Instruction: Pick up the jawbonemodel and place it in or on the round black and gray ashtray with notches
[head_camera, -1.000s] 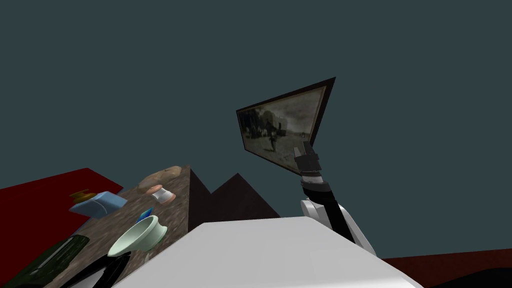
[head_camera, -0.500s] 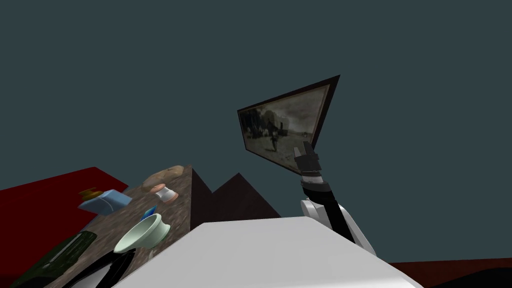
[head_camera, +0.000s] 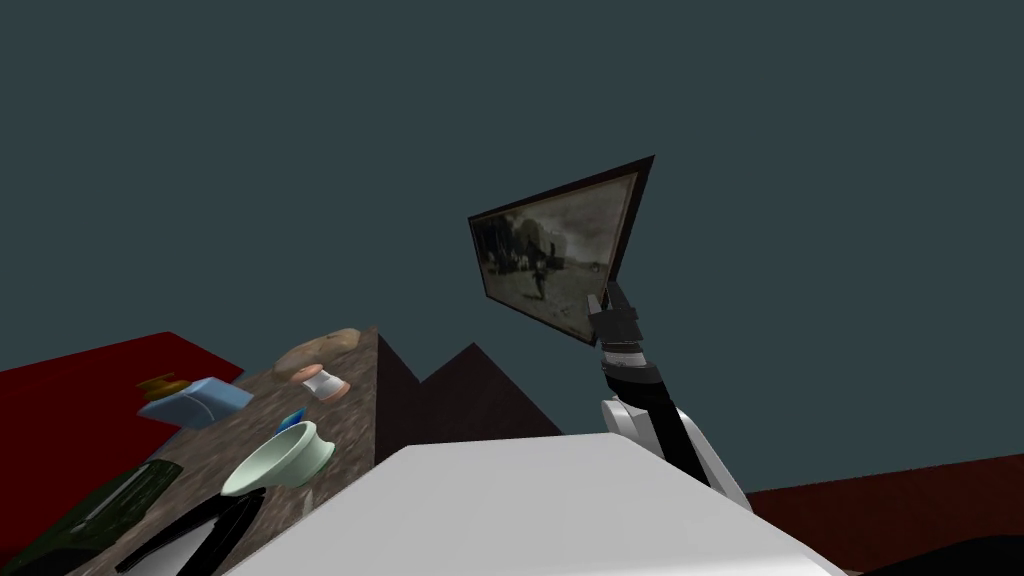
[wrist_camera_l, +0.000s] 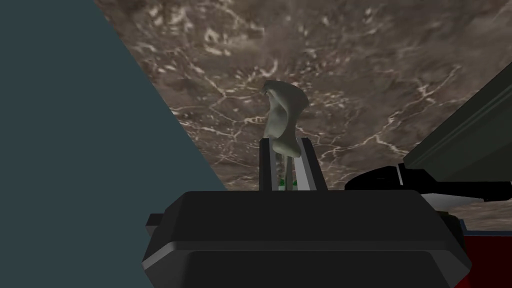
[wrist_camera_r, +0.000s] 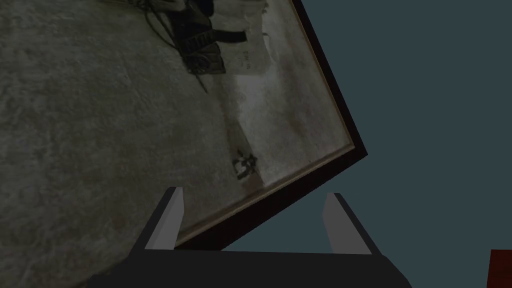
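The jawbone model (wrist_camera_l: 282, 112), a pale grey-green curved bone piece, stands up between my left gripper's (wrist_camera_l: 286, 145) fingers, which are shut on its lower end. It hangs over the brown marbled tabletop (wrist_camera_l: 350, 75). A black rounded thing with a light grey part (wrist_camera_l: 385, 177) lies close beside the gripper body; I cannot tell whether it is the ashtray. In the head view something dark shows at the table's near corner, and I cannot tell whether that is the ashtray either. My right gripper (wrist_camera_r: 254, 195) is raised at the right (head_camera: 612, 300), open and holding nothing.
On the marbled table (head_camera: 330, 420) lie a pale green bowl (head_camera: 280, 460), a blue box (head_camera: 200, 402), a white and pink spool (head_camera: 322, 383), a tan lump (head_camera: 318, 350) and a long dark green object (head_camera: 95, 510). Red floor (head_camera: 70, 380) lies beyond.
My head view has swung a little, so table and picture sit further left. The dark thing at the table's near corner shows slightly higher. The right arm holds its pose.
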